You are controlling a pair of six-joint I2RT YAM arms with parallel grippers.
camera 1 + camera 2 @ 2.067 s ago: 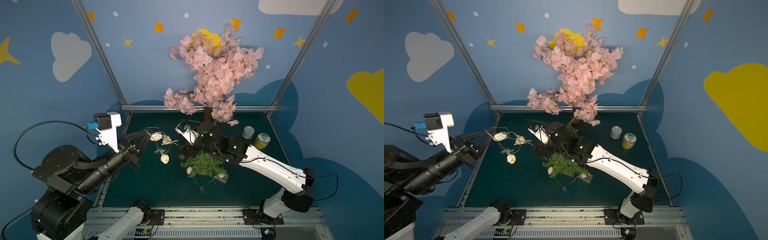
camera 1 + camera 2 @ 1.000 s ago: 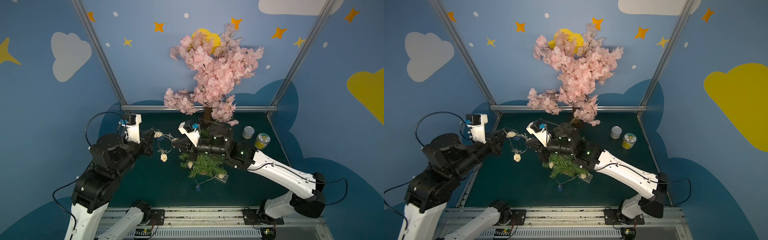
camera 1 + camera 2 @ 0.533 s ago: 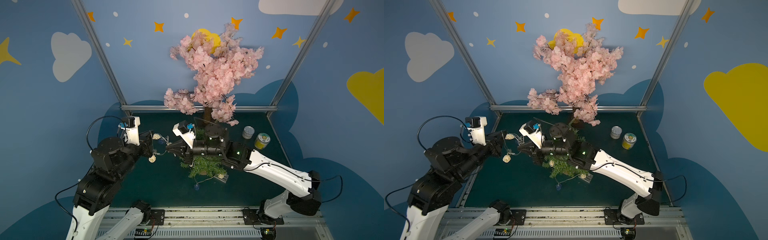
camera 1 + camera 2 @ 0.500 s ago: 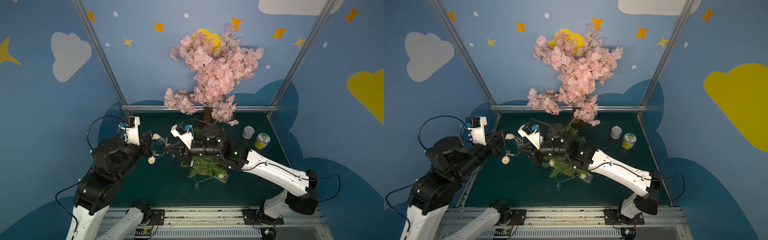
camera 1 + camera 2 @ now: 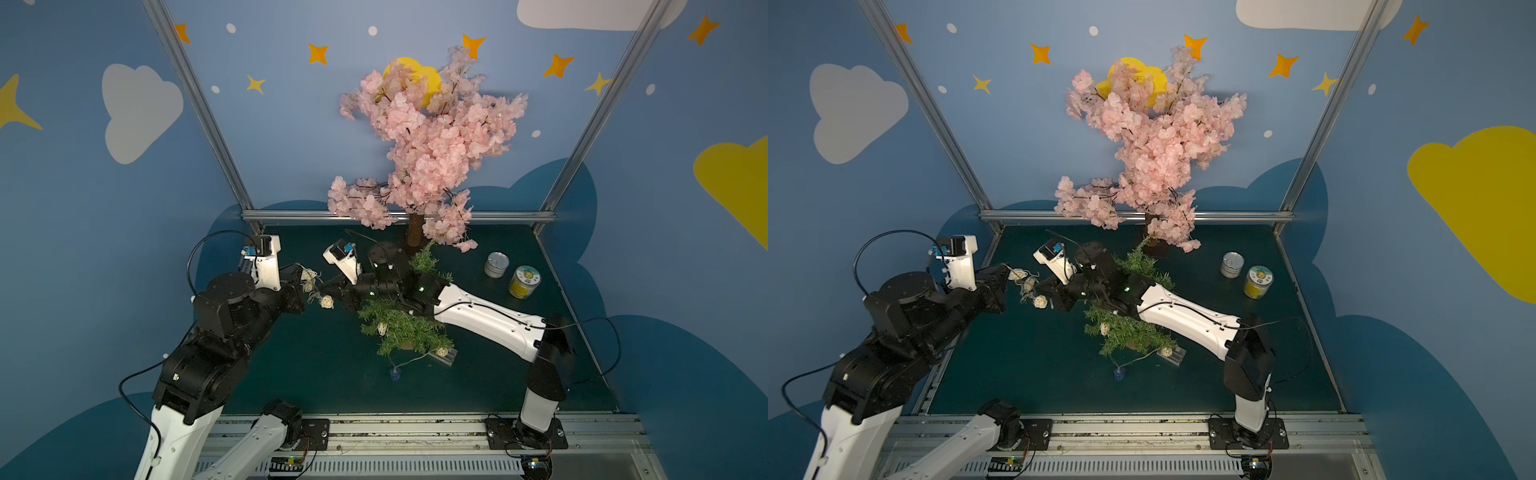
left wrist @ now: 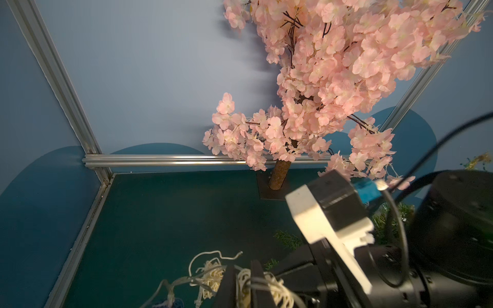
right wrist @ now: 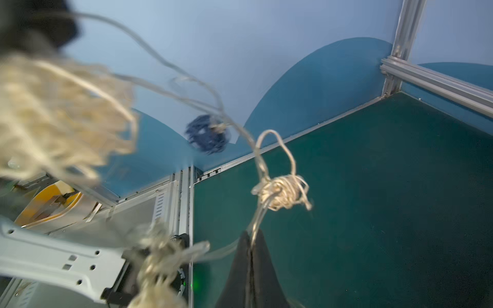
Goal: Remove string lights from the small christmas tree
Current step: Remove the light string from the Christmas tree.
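Small christmas tree [image 5: 399, 328] on mat [image 5: 316, 365], blossom tree [image 5: 432, 137] behind, string lights [image 5: 327, 301] on and left of it.

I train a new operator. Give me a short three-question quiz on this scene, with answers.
1. True or false: the right pincer is shut on the thin pale wire of the wicker-ball string lights.
2. How many round tins stand on the dark green mat?
3. The clear plastic box lies: A) in the left pincer; B) beside the small green christmas tree; C) under the pink blossom tree.
Key: 1 true; 2 two; 3 B.
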